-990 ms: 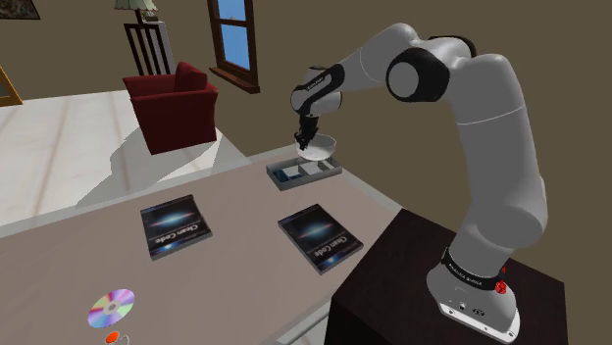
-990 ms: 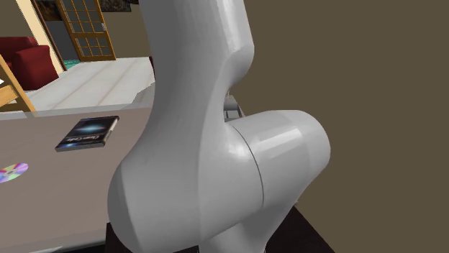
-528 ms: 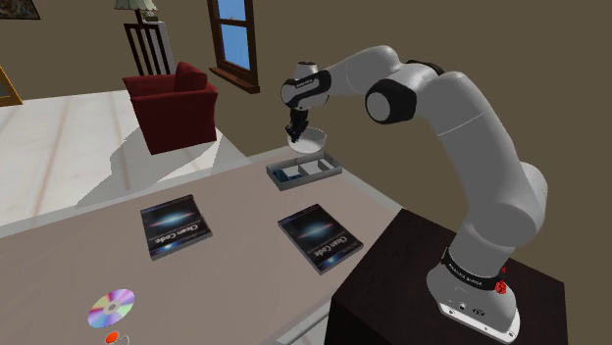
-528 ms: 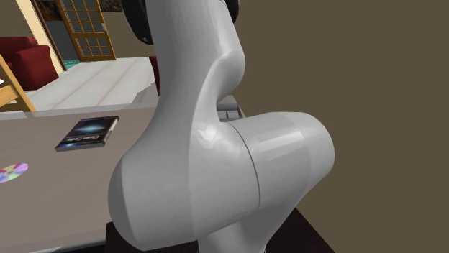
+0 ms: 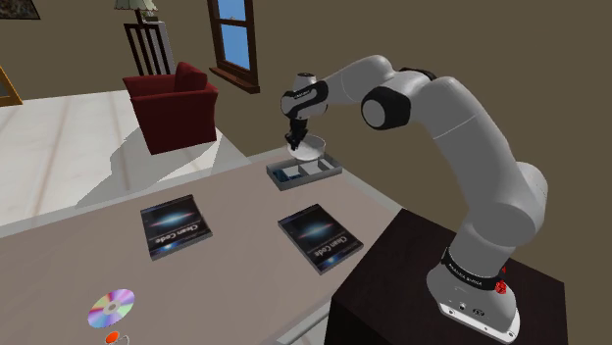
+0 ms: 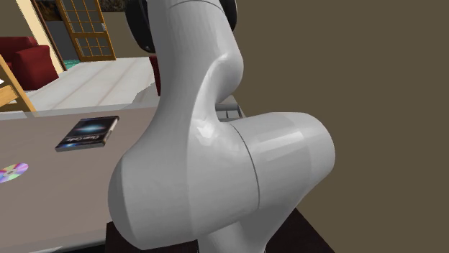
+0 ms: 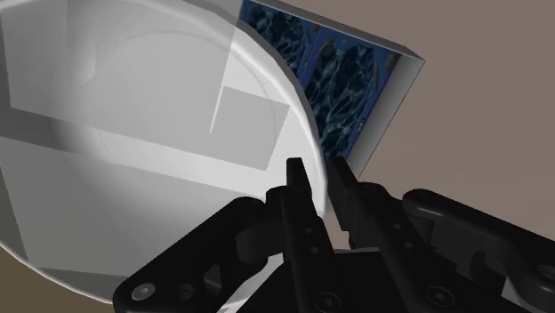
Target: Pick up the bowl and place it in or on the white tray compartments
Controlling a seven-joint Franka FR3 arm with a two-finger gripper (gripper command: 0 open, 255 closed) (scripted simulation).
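1. I'm looking at a long grey table (image 5: 245, 206) in a living room.
2. My gripper (image 7: 318, 173) is clamped on the rim of the pale bowl (image 7: 133, 133), one finger on each side.
3. The bowl hangs beside the fingers, just above the white tray (image 5: 316, 170) beneath the gripper.
4. Pickup looks done; I judge that lowering and letting go remain.

The white arm (image 5: 471, 147) arches up with its elbow high and stretches out toward the shoulder view's left, wrist bent down. The black gripper (image 5: 295, 136) points downward, fingers (image 7: 297, 188) nearly together, pinching the rim of the bowl (image 7: 133, 124).
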